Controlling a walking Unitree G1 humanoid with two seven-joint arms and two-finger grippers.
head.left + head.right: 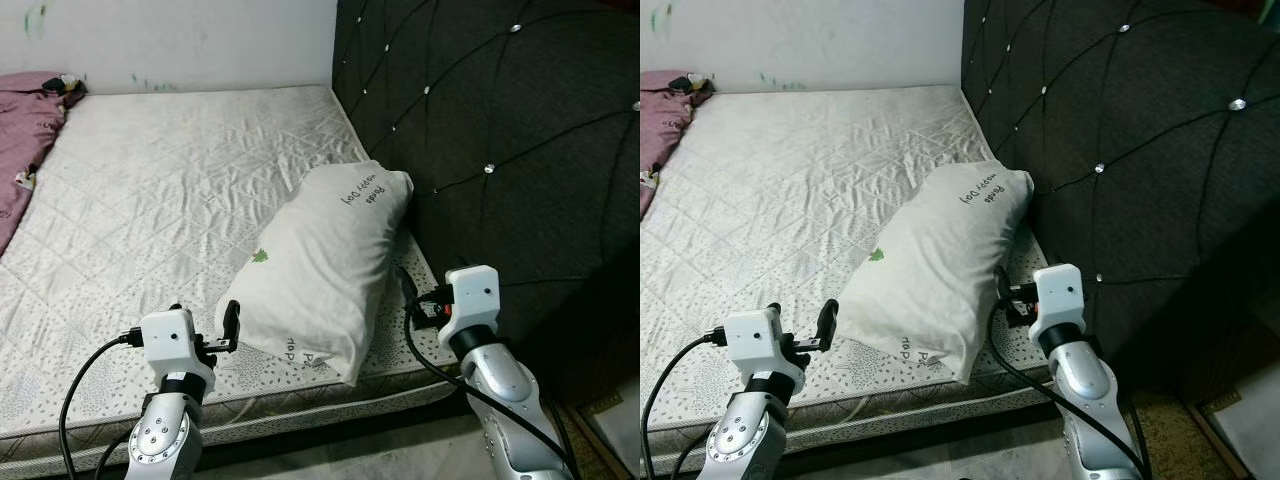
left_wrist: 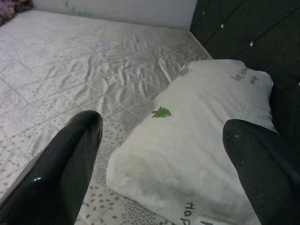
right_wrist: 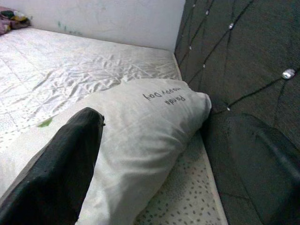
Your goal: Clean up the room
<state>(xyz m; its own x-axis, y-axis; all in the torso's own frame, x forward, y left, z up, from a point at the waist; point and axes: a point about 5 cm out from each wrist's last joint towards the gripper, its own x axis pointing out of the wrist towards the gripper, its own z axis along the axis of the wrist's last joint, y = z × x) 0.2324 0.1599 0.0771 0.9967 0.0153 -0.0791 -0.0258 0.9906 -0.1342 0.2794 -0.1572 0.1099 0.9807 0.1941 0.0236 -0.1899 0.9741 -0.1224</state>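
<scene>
We see the white pillow (image 1: 325, 262) (small green tree print) lying between our left gripper (image 2: 161, 154) and right gripper (image 3: 173, 154), both wide open, empty.

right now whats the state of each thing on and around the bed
pillow: lying on the mattress, far end against the headboard, not held
mattress: bare, no sheet
blanket: bunched up at the far left edge of the bed
headboard: upright along the right side
left gripper: open, at the pillow's near left corner
right gripper: open, beside the pillow's right side
</scene>
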